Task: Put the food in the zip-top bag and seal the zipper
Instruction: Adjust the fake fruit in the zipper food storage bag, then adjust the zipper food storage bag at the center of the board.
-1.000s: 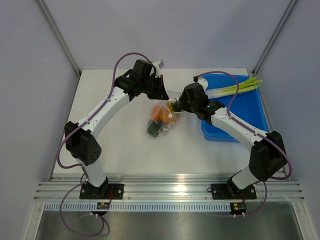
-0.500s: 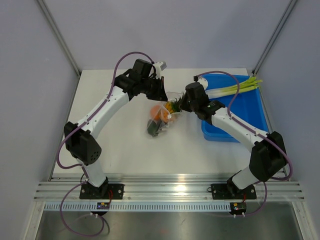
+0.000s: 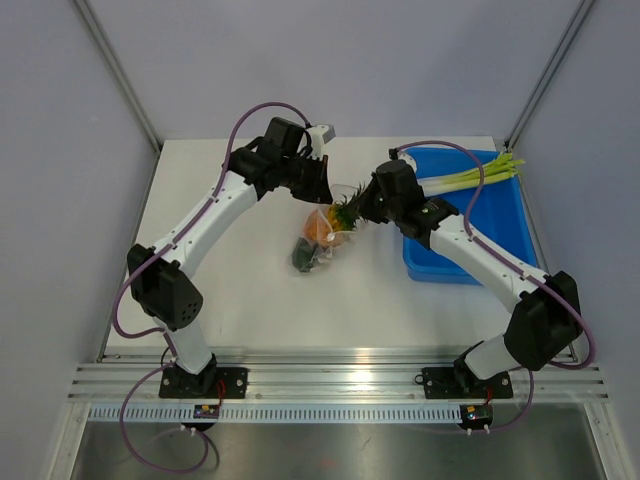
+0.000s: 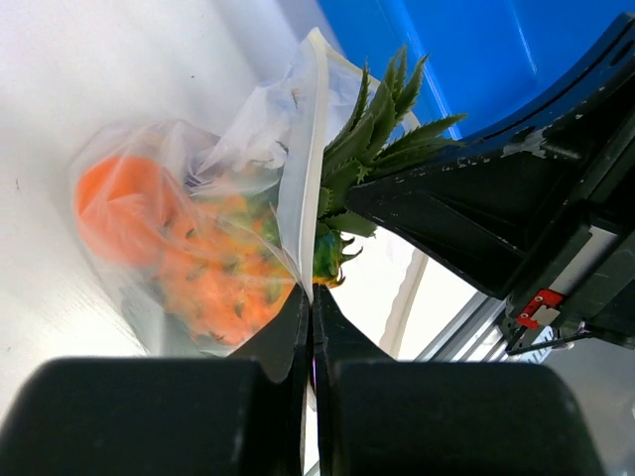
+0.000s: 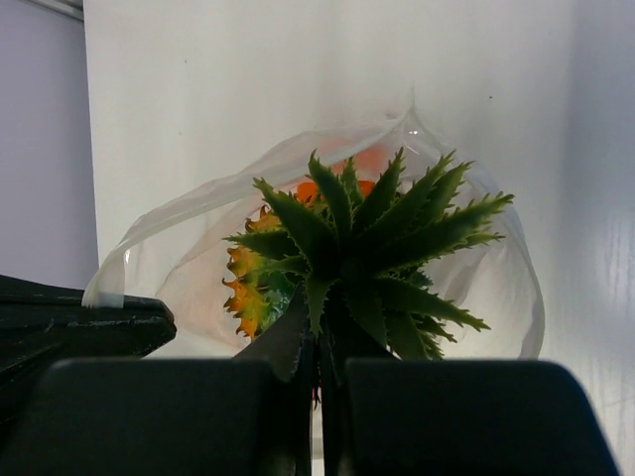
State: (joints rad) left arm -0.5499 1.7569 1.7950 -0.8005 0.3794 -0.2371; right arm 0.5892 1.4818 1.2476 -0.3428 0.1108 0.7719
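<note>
room: plain grey-lilac walls, metal corner posts; rail in front of the arm bases.
table (image 3: 230, 290): white, bare ard bag; blue bin (image 3: 490, 235) right of bag w/ green stalks (image 3: 470, 178).
bag (image 4: 238, 248): mid-table, betw. both arms; mouth faces bin.
food: pineapple (image 5: 347, 248) body inside bag, leaves poke out the mouth; orange piece (image 4: 119, 203) deep in bag.
left pincer (image 4: 310, 322): clenched on bag's mouth edge.
right pincer (image 5: 319, 342): clenched at leaves' base.
step: loading, prob. last push.
next: shove leaves past zipper, let go, then seal.
</note>
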